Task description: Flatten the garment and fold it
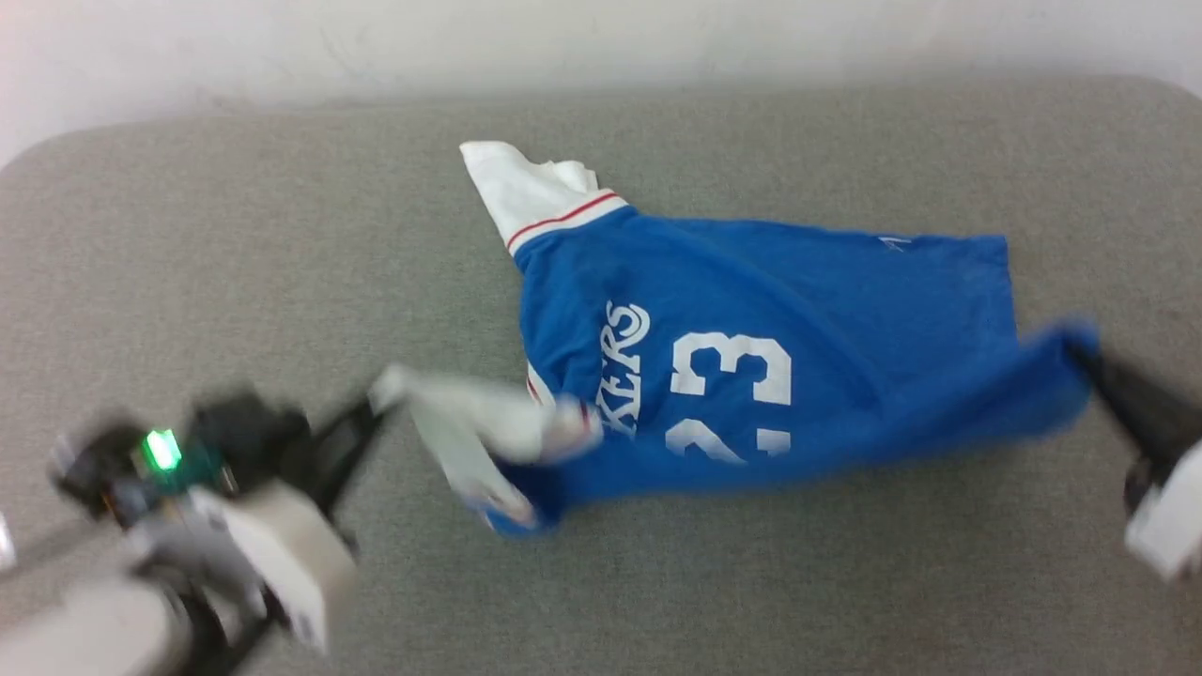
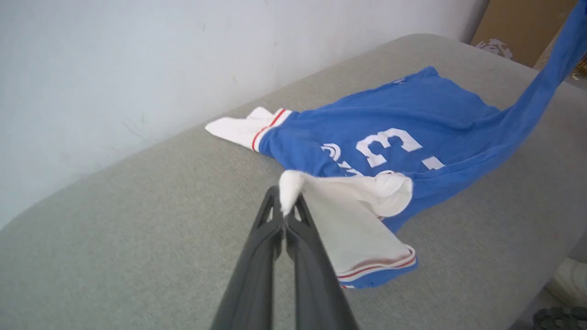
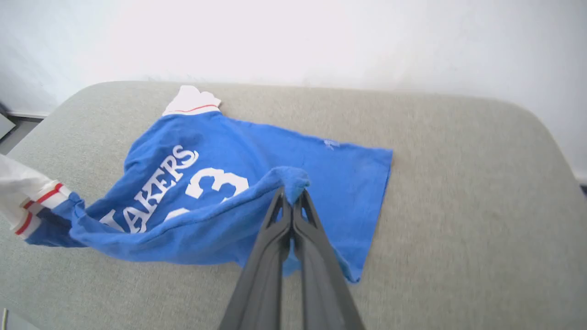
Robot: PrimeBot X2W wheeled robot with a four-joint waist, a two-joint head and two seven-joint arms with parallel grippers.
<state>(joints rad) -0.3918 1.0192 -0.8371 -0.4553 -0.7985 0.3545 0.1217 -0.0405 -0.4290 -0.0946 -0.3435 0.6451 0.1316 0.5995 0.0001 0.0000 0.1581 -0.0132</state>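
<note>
Garment (image 1: 798, 310) edges in left claw (image 1: 378, 407), right claw (image 1: 1082, 355)

Blue garment (image 1: 751, 366), white sleeves, "23" on chest, rumpled, near edge lifted, far side flat.

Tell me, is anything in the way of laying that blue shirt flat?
Nothing visible. The left gripper pinches the garment's white sleeve, the right gripper a blue corner, and no object lies beside it on the cushion.

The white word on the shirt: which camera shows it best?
The right wrist view: the word reads almost whole, AKERS. The head view shows its end, sideways, partly behind a white sleeve. The left wrist view catches just a curl.
</note>
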